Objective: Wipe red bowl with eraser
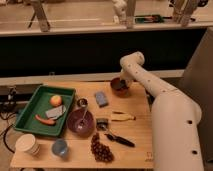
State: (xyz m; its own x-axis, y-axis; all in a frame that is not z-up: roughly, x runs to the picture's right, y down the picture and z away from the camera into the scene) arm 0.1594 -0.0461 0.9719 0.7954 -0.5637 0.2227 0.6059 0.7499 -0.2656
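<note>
- The gripper (121, 86) is down at the red bowl (119, 86), at the far right part of the worktop (135, 135); the fingers are shut, but the arm's wrist covers them, so I cannot tell whether they hold anything.
- The eraser cannot be made out anywhere; if it is at the bowl, the arm hides it.
- The red bowl shows only as a dark, reddish rim beneath the wrist; its inside is mostly covered.
- The robot's pale body cuts off the worktop's right edge.
- Two bowls: the red one, and a larger purple bowl (80, 120) near the middle with something pale lying in it.
- One green tray (27, 107) on the left, holding one orange fruit (56, 100), one flat grey pad (56, 112) and one carrot (42, 119).
- One blue-grey block (101, 98), just left of the red bowl and apart from it.
- One banana (122, 117), one bunch of dark grapes (101, 149), one black-handled tool (119, 139).
- Two cups at the near left corner: one white (27, 145), one blue (60, 148).
- One small metal cup (82, 103) between tray and block.
</note>
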